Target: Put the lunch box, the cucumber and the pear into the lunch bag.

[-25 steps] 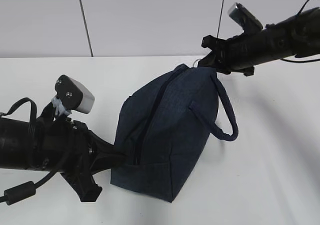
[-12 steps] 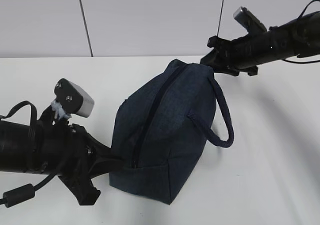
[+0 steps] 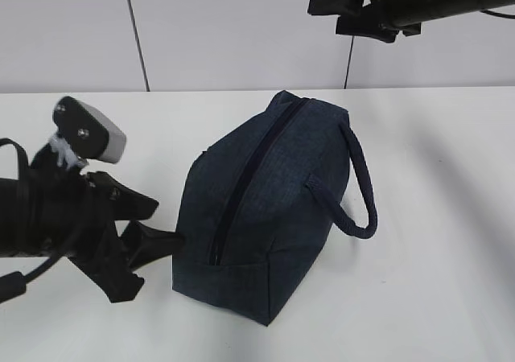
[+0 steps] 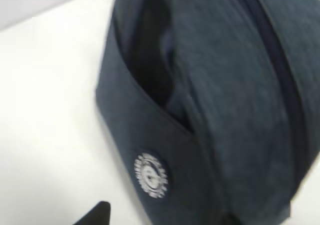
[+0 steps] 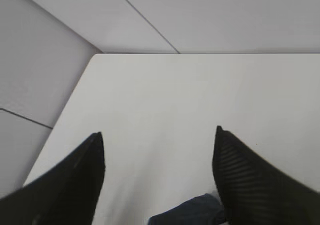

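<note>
The dark navy lunch bag (image 3: 265, 209) stands on the white table with its top zipper (image 3: 251, 173) running closed along the ridge. A cord handle (image 3: 362, 189) hangs at its right side. My left gripper (image 3: 157, 225) is open just off the bag's near left end, with nothing between its fingers. In the left wrist view the bag (image 4: 215, 85) fills the middle and right, and two fingertips show at the bottom. My right gripper (image 5: 158, 133) is open and empty, raised high above the bag's far end (image 5: 192, 211). The lunch box, cucumber and pear are out of view.
A round white badge (image 4: 150, 175) marks the bag's long side panel. White table (image 3: 434, 281) spreads around the bag, with a grey wall (image 3: 241, 32) behind. The right arm (image 3: 402, 0) crosses the top right corner.
Both grippers have opened and let go of the bag. The right arm has lifted well above the bag's far end. The left gripper has drawn back left, and the bag has settled.
</note>
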Tool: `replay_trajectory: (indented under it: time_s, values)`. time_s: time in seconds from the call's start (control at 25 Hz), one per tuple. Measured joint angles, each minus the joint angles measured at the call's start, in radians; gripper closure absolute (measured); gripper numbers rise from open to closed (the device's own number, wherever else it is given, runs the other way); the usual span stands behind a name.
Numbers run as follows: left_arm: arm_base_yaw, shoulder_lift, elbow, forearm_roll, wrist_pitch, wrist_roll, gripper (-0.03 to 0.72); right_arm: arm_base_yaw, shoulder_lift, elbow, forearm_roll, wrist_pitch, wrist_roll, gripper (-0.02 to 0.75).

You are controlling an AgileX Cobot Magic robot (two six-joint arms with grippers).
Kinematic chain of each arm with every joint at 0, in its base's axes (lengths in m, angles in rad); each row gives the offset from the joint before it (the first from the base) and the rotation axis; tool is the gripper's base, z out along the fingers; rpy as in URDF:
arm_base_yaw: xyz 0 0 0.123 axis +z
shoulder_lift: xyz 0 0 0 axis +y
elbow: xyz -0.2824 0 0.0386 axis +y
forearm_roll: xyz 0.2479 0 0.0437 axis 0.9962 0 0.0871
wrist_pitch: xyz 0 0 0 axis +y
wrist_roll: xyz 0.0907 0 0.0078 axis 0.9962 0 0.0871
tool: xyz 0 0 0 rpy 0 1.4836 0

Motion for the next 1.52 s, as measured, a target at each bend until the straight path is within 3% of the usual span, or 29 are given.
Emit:
replay_trajectory:
  time_s: [0.16,0.36,0.6,0.76,0.88,0.96,1.08,1.16,1.24,1.36,1.52]
  values:
    - [0.000,-0.110,0.000,0.000,-0.161,-0.089,0.291,0.000,-0.029,0.000,0.000,-0.142,0.036,0.262]
    - [-0.005,-0.202,0.005,0.000,-0.283,-0.107,0.288,0.004,-0.037,0.002,0.000,-0.341,0.063,0.330]
    - [-0.105,-0.218,0.005,0.000,-0.343,-0.110,0.288,0.012,-0.054,0.002,0.000,-0.472,0.112,0.403]
    - [-0.180,-0.214,0.005,0.000,-0.250,-0.176,0.352,0.012,-0.066,0.002,0.000,-0.476,0.120,0.481]
    - [-0.193,-0.197,0.005,0.017,-0.082,-0.326,0.405,0.012,-0.066,0.002,0.000,-0.476,0.123,0.499]
    - [-0.187,-0.171,0.005,0.178,0.025,-0.504,0.415,0.012,-0.066,0.002,0.000,-0.478,0.123,0.503]
    - [-0.165,-0.088,-0.023,0.615,0.287,-0.861,0.419,0.013,-0.066,0.002,0.000,-0.478,0.123,0.505]
    - [-0.165,-0.047,-0.034,0.944,0.328,-1.169,0.419,0.013,-0.066,0.002,0.000,-0.480,0.123,0.505]
    - [-0.159,-0.048,-0.034,1.179,0.283,-1.419,0.419,0.013,-0.068,0.002,0.000,-0.480,0.123,0.505]
    - [-0.158,-0.117,-0.037,1.356,0.201,-1.634,0.419,0.013,-0.082,0.004,0.000,-0.480,0.123,0.534]
    - [-0.158,-0.234,-0.042,1.435,0.164,-1.747,0.419,0.013,-0.109,0.031,0.000,-0.481,0.109,0.624]
